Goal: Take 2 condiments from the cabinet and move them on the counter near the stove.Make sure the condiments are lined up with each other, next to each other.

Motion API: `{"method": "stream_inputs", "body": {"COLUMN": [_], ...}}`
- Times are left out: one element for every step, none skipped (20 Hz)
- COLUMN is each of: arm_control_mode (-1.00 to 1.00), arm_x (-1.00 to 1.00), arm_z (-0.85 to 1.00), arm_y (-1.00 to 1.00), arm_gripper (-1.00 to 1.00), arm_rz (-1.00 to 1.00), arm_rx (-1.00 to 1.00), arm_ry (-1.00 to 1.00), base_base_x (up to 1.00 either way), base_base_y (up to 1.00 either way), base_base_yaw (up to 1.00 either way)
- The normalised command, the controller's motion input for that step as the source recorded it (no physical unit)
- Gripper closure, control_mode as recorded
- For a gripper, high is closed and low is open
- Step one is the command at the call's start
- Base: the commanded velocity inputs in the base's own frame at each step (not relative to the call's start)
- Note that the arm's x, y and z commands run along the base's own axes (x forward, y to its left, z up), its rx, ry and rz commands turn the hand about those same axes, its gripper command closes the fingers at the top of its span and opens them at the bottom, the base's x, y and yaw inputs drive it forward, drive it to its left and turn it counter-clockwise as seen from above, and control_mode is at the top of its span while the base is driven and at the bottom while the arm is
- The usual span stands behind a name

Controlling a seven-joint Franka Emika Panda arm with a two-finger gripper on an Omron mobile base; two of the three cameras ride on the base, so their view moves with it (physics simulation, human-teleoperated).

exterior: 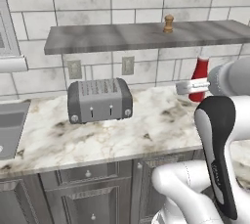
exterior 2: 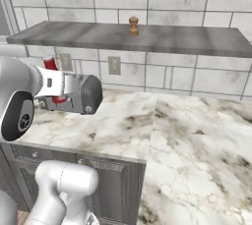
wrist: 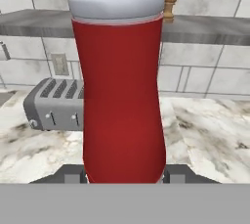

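We see the gripper point(wrist: 124, 173) pinching the red squeeze bottle point(wrist: 122, 96) upright between its fingers, above the marble worktop point(exterior: 146, 130). The wooden shaker point(exterior: 168, 23) stands on the shelf point(exterior: 122, 37) behind.

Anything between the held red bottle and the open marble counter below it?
Nothing visible. The gripper is shut on the red squeeze bottle with the pale top, held above the veined marble counter. The grey four-slot toaster stands off to one side, towards the stove end; the counter beneath the bottle looks bare.
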Motion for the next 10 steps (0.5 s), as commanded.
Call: {"method": "stream_inputs", "body": {"arm_control_mode": [1.0, 1.0, 1.0, 1.0, 1.0, 1.0, 1.0, 1.0, 1.0, 1.0], "arm_x": [0.0, 0.0, 0.0, 0.0, 0.0, 0.0, 0.0, 0.0, 0.0, 0.0], "arm_z": [0.0, 0.0, 0.0, 0.0, 0.0, 0.0, 0.0, 0.0, 0.0, 0.0], "arm_y": [0.0, 0.0, 0.0, 0.0, 0.0, 0.0, 0.0, 0.0, 0.0, 0.0], "arm_gripper": [1.0, 1.0, 1.0, 1.0, 1.0, 1.0, 1.0, 1.0, 1.0, 1.0], "arm_rz": [0.0, 0.0, 0.0, 0.0, 0.0, 0.0, 0.0, 0.0, 0.0, 0.0], "arm_rx": [0.0, 0.0, 0.0, 0.0, 0.0, 0.0, 0.0, 0.0, 0.0, 0.0], "arm_ry": [0.0, 0.0, 0.0, 0.0, 0.0, 0.0, 0.0, 0.0, 0.0, 0.0], "base_base_x": [-0.54, -0.52, -0.48, -0.49, -0.42, -0.39, -0.29, -0.23, -0.24, -0.21], "base_base_y": [0.49, 0.56, 0.61, 0.69, 0.79, 0.86, 0.85, 0.84, 0.9, 1.0], "base_base_yaw": [0.07, 0.1, 0.11, 0.15, 0.22, 0.29, 0.35, 0.43, 0.5, 0.54]}}
